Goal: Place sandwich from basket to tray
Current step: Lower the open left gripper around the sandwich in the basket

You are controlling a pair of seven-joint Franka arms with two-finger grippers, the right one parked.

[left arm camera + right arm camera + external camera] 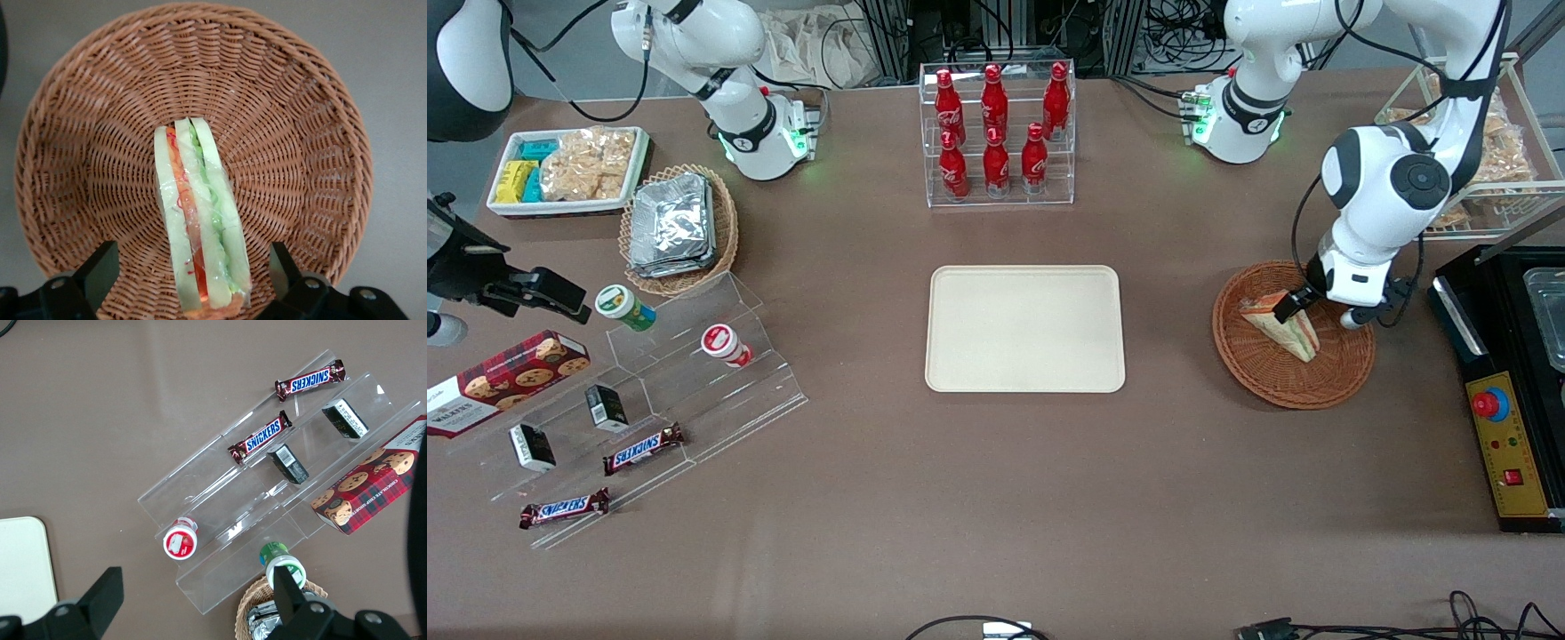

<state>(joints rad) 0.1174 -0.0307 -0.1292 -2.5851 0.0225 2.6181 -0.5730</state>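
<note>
Two fingers spread wide over the basket (1292,356)
Gripper (193,273) straddles the sandwich (200,220), touching nothing; the tray (1024,329) lies well apart.

Working left arm: glossy white rounded shells joined by black rings, with a dark grey round joint cap; black cables are routed along the links. Green lights are seen at its base. The black two-finger gripper (1303,302) is mounted on a white wrist block.

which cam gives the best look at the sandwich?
Left wrist view: the sandwich is in the middle of it, filling layers clear, lying in the basket between the open hand fingers. Front view shows it small and partly covered by the hand. Right wrist view misses it.
</note>
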